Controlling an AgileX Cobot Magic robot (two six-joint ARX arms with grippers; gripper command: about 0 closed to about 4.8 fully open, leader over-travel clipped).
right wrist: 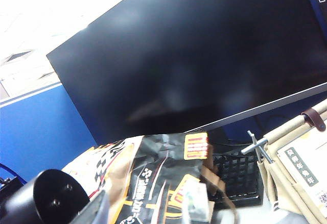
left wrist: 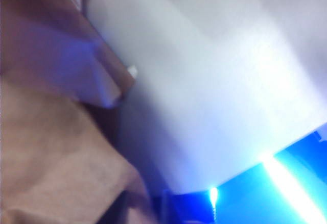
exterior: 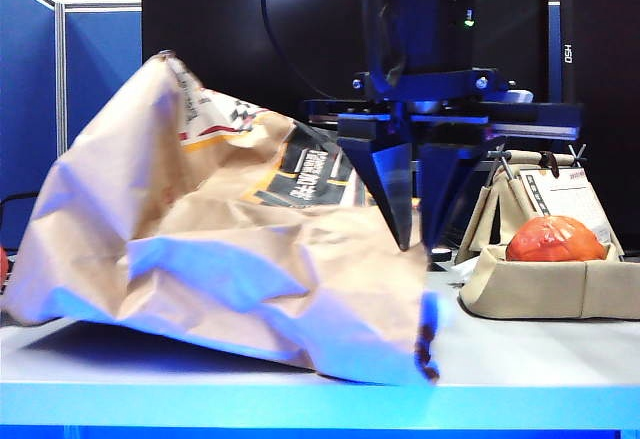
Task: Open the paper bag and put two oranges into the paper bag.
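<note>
Crinkled tan kraft paper fills the left of the table (exterior: pixel 540 359): the paper bag (exterior: pixel 200 249) lies slumped on its side, its black printed panel facing up. The left gripper (exterior: pixel 425 224) hangs at the bag's right edge, its dark fingers narrowly apart with the tips at the paper; whether they pinch it I cannot tell. One orange (exterior: pixel 555 239) sits in a beige fabric tray (exterior: pixel 530 289) at the right, while the right gripper shows only as blurred fingertips in its own wrist view.

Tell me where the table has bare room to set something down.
Bare table runs along the front edge, below the fabric tray holding an orange. The paper bag crowds the left and middle; the gripper in exterior view fills the narrow gap between bag and tray.
</note>
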